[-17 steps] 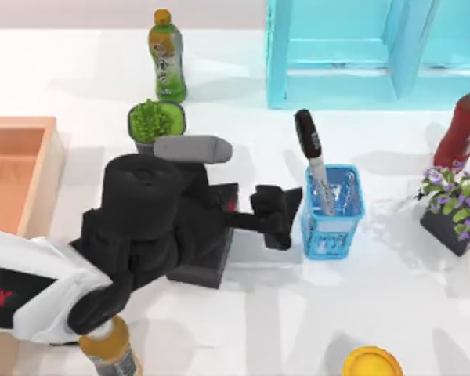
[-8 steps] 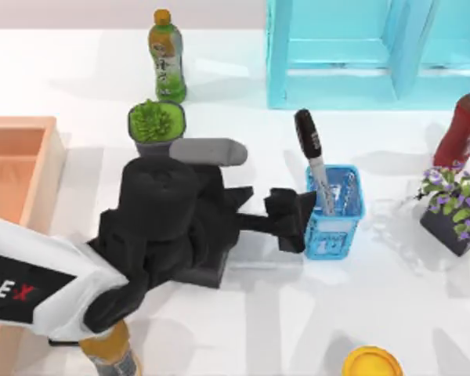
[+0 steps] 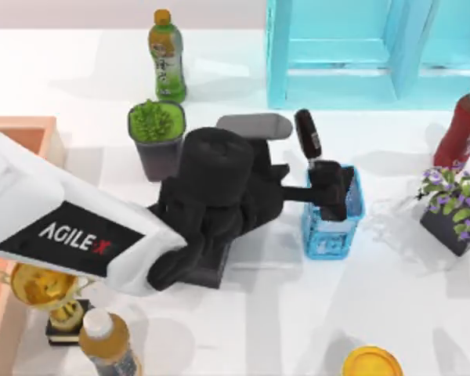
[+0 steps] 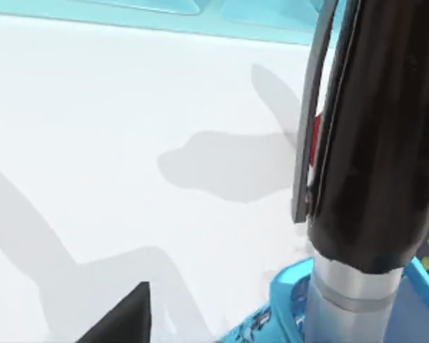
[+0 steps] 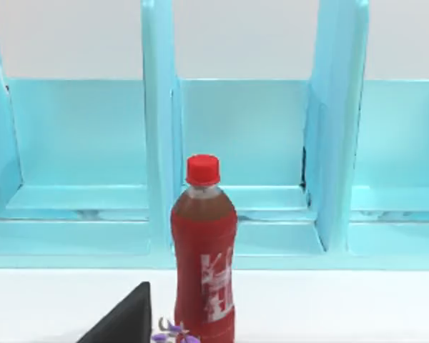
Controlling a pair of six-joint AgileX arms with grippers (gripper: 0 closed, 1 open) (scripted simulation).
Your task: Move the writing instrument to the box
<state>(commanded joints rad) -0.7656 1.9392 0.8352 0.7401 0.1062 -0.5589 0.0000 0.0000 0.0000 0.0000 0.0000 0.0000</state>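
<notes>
The writing instrument stands slanted in a small blue mesh basket (image 3: 333, 231), its black cap (image 3: 306, 133) sticking out above the rim. My left gripper (image 3: 329, 192) hovers over the basket at the pen's barrel, open, covering the barrel from above. In the left wrist view the black cap (image 4: 379, 121) and grey-white barrel (image 4: 350, 296) loom very close, off to one side of a gripper fingertip (image 4: 121, 321). The box (image 3: 16, 133) of peach-tan wood lies at the table's left edge, partly behind my left arm. A right gripper fingertip (image 5: 125, 321) shows, facing the shelf.
Near the left arm stand a green potted plant (image 3: 155, 129), a green bottle (image 3: 166, 55), a black tissue box (image 3: 207, 270), a gold trophy (image 3: 51, 294) and a white-capped bottle (image 3: 106, 345). A cyan shelf (image 3: 360, 55), red bottle (image 3: 462, 125) and purple flower pot (image 3: 454, 207) stand right.
My left arm swung right and toward the far side; its gripper went from beside the basket to over it, at the pen's barrel. The trophy is now uncovered.
</notes>
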